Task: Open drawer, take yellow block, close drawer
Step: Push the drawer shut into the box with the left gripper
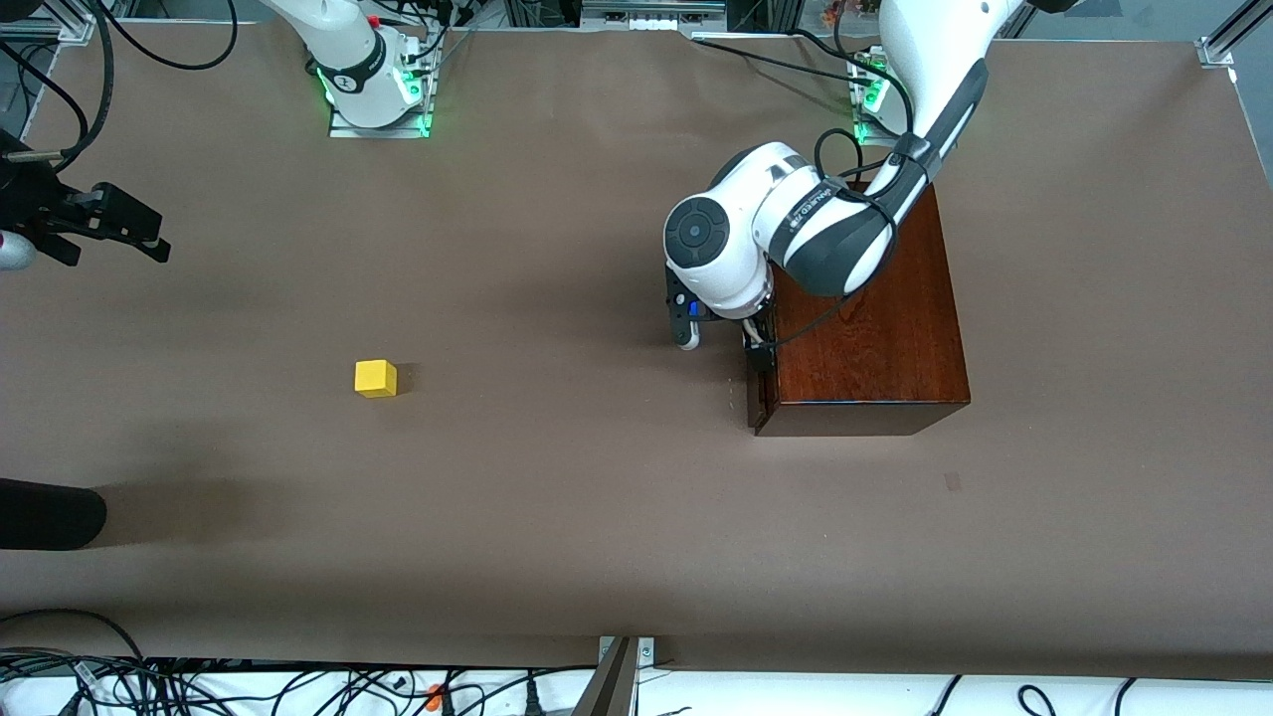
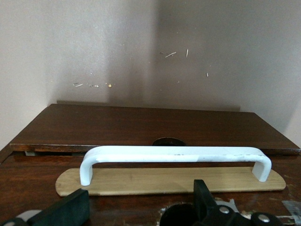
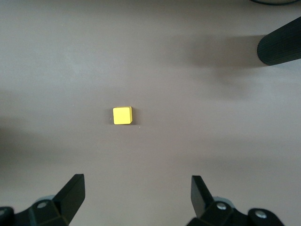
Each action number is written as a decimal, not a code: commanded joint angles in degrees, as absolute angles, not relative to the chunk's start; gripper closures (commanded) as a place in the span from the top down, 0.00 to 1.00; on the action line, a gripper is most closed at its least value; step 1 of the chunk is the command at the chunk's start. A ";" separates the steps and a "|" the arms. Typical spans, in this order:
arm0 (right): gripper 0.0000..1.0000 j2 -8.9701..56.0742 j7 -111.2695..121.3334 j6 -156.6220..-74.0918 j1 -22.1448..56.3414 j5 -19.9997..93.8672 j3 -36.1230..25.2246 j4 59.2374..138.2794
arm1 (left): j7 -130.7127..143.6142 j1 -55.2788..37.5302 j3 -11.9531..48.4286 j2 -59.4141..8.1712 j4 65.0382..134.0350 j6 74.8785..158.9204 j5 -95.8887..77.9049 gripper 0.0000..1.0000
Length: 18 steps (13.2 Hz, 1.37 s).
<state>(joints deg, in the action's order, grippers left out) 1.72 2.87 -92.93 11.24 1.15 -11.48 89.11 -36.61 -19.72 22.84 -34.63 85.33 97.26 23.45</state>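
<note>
Block (image 1: 375, 378) bright yellow. Box (image 1: 875, 318) glossy reddish-brown wood. Drawer handle (image 2: 175, 160) white. Table (image 1: 547, 517) plain brown.

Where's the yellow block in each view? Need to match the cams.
Front view: yellow block sits on the bare brown table, toward the right arm's end, well apart from the wooden box.
Left wrist view: not in it.
Right wrist view: near centre, ahead of the open right gripper.
Shared landmark: the brown table surface.

Table (image 1: 557, 517) covered in matte brown sheet, evenly lit with soft shadows; aluminium framing (image 1: 1228, 35) at its corners, tangled black cables (image 1: 149, 681) along the camera-side edge.
</note>
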 commanded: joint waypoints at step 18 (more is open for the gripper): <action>1.00 2.11 2.64 -92.37 10.99 1.41 -10.99 87.63 | -1.10 -11.34 21.54 -16.54 73.04 88.18 12.39 1.00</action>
<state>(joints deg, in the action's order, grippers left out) 1.75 2.87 -92.98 11.27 1.15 -11.39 89.03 -8.41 -11.93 21.42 -19.80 72.56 91.45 13.58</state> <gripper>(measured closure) 0.000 0.000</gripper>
